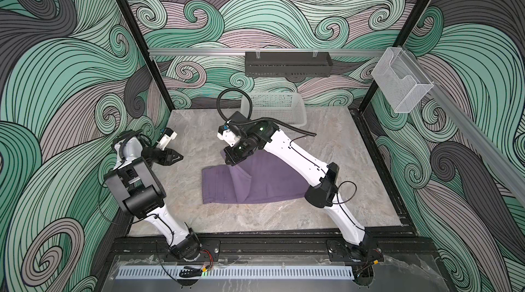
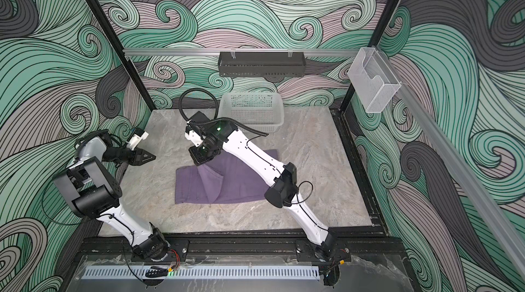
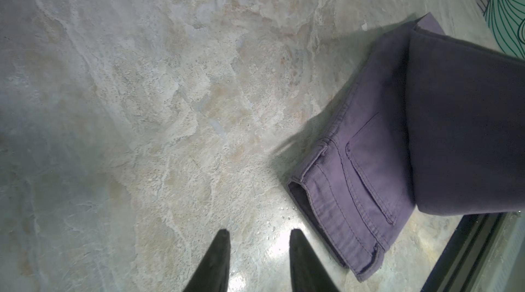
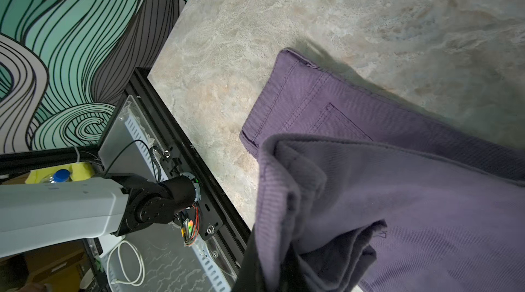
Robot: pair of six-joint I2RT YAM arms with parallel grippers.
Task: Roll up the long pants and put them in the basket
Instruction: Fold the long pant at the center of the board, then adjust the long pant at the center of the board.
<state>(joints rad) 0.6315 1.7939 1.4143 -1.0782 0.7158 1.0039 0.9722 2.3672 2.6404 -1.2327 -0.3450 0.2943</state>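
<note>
The long pants point(image 1: 267, 182) point(image 2: 235, 188) lie folded on the middle of the stone-patterned table, dusty purple, with the waistband and a back pocket point(image 3: 366, 168) toward the left. My right gripper point(image 1: 232, 163) point(image 2: 200, 162) is over their far left part, shut on a bunched fold of the fabric point(image 4: 287, 191) that it holds raised above the layer below. In the right wrist view the cloth hides most of its jaws. My left gripper point(image 1: 178, 158) point(image 3: 259, 233) hovers open over bare table to the left of the pants, with nothing between its fingers.
A white mesh basket point(image 1: 274, 107) point(image 2: 251, 110) stands at the table's back edge. A black tray point(image 1: 287, 64) hangs on the back rail and a clear bin point(image 1: 402, 80) on the right rail. A black frame point(image 1: 255, 238) borders the table's front.
</note>
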